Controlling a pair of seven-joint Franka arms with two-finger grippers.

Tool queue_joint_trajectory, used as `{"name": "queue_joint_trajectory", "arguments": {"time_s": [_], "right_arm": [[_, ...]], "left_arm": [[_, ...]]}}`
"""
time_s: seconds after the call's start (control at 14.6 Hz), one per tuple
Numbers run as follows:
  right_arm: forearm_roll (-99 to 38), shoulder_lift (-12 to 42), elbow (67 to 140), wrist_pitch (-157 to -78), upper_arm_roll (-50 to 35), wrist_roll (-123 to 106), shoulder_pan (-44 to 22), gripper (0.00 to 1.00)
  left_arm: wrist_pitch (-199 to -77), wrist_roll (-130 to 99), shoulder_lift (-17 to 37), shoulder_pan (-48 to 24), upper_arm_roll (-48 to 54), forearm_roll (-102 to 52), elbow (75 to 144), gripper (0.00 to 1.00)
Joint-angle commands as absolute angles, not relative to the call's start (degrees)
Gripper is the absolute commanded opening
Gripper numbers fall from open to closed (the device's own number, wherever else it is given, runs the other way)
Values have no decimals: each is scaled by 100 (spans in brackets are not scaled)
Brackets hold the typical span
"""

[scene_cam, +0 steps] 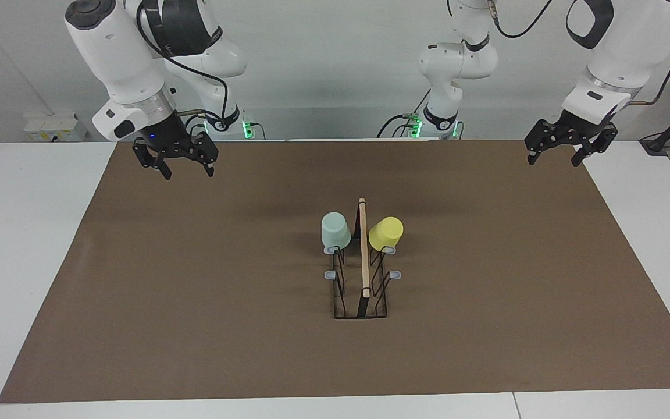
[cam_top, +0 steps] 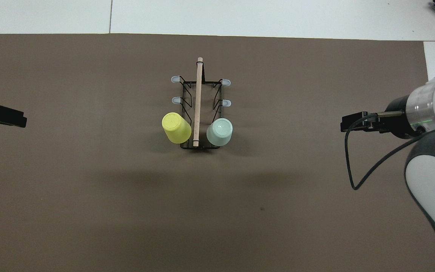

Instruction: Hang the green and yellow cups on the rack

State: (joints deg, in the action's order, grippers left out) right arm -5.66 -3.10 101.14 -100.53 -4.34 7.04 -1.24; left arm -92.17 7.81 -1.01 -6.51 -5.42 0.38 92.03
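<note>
Jaws of both grippers stand spread apart and hold nothing. The right gripper (scene_cam: 186, 163) hangs in the air over the brown mat (scene_cam: 195, 326) near the corner at the right arm's end of the desk (scene_cam: 15, 262). The left gripper (scene_cam: 556, 156) hangs over the mat's edge at the left arm's end; in the overhead view only its black tip (cam_top: 2, 116) shows at the frame's side. Both arms wait well apart from the rack.

Midway between the two grippers the rack (scene_cam: 363, 273) stands on the mat, its long axis running away from the robots, with the light wooden top bar (cam_top: 198, 102) along its middle. The yellow cup (scene_cam: 386, 234) hangs mouth down and tilted on the prong nearest the robots, on the side toward the left arm's end. The green cup (scene_cam: 335, 231) sits mouth down on the matching prong on the side toward the right arm's end, just beside the bar. The four grey-capped prongs (cam_top: 176, 79) farther from the robots are bare.
</note>
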Motion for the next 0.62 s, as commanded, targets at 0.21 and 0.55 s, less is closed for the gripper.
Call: {"name": "queue_joint_trajectory", "arguments": {"time_s": [0.21, 0.55], "right_arm": [[-334, -290, 10116, -10063, -536, 1178, -132, 100], [-343, -316, 10134, -10107, -554, 1283, -378, 100]], "left_arm": [[-8868, 703, -105, -703, -589, -70, 9149, 100], [-8912, 729, -132, -703, -598, -62, 9219, 100]]}}
